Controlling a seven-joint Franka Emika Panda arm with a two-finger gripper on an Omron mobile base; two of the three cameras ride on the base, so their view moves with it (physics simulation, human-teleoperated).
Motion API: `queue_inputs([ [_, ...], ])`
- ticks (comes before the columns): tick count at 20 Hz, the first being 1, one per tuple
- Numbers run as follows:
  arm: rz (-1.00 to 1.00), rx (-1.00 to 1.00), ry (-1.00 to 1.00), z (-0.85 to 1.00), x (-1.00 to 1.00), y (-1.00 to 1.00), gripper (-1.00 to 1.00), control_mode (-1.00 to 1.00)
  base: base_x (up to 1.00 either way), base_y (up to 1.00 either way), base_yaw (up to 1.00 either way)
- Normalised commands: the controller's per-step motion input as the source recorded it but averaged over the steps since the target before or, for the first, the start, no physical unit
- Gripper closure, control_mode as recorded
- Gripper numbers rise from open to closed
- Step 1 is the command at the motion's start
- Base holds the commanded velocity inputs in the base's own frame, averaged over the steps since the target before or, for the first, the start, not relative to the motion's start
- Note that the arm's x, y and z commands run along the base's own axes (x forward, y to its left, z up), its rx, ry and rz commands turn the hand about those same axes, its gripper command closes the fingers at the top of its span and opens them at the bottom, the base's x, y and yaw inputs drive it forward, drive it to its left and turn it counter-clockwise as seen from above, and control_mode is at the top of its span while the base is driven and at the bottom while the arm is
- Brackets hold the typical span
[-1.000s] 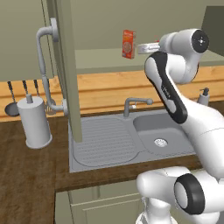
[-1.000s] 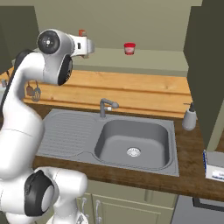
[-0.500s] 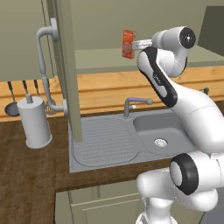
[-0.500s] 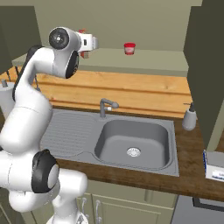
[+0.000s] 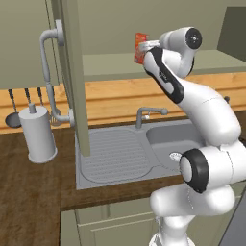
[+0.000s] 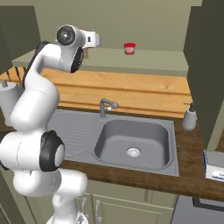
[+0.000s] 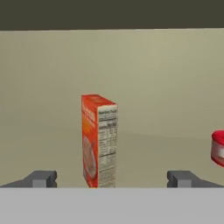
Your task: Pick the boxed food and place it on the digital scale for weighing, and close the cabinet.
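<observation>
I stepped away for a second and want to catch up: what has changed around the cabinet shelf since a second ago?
The arm has swung in toward the open cabinet, bringing the gripper up to the shelf so it faces the boxed food. Its jaws are open and short of the box; nothing has been grasped. The box, the red-lidded jar, the cabinet door and the sink stayed as they were.

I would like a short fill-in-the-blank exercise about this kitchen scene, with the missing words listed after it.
1. The boxed food stands ____ on the cabinet shelf.
2. The gripper has its jaws ____, and the box is ahead of them.
3. The small jar on the shelf has a ____ lid.
4. Below, the faucet stands behind the ____.

Missing words: upright; open; red; sink
</observation>
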Motion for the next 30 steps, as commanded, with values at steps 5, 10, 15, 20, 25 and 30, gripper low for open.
queue_inputs([
  [5, 0.04, 0.0, 0.0, 0.0, 0.44, 0.02, -1.0, -1.0, 0.0, 0.0, 0.0],
  [10, 0.02, 0.0, 0.0, 0.0, 0.49, 0.0, -1.0, -1.0, 0.0, 0.0, 0.0],
  [15, 0.01, 0.0, 0.0, 0.0, 0.31, 0.21, -1.0, -1.0, 0.0, 0.0, 0.0],
  [20, 0.01, 0.0, 0.0, 0.0, 0.27, 0.08, -1.0, -1.0, 0.0, 0.0, 0.0],
  [25, 0.03, 0.0, 0.0, 0.0, 0.14, 0.26, 1.0, -1.0, 0.0, 0.0, 0.0],
  [30, 0.02, 0.0, -0.01, 0.0, 0.0, 0.29, 1.0, -1.0, 0.0, 0.0, 0.0],
])
